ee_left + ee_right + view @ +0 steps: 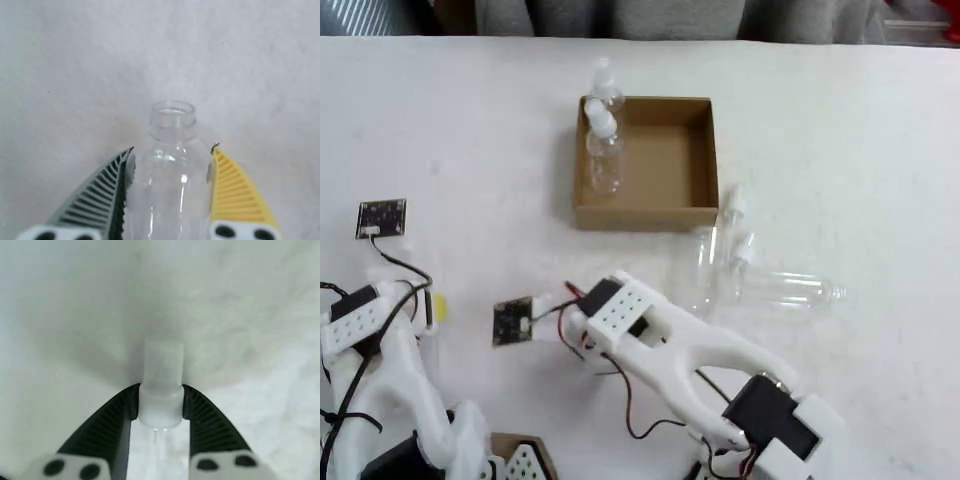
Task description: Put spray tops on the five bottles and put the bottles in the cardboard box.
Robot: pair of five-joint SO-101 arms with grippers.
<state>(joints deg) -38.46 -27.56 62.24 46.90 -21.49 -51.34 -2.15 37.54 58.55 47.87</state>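
The white desk [840, 130] carried a brown cardboard box [645, 215] at the high view's upper centre, a capped clear plastic bottle [605, 160] inside by its left wall. The left pincer [172, 152] pinched an uncapped clear bottle [172, 117]; the right pincer [160, 390] clamped a white spray top [162, 365].

A fixed camera looks down over the white worktop [840, 120] and both my arms. Each wrist camera sits close, facing that same worktop: my left pincer [172, 150] around a clear plastic bottle [172, 122], my right pincer [160, 390] around a white spray top [162, 365].
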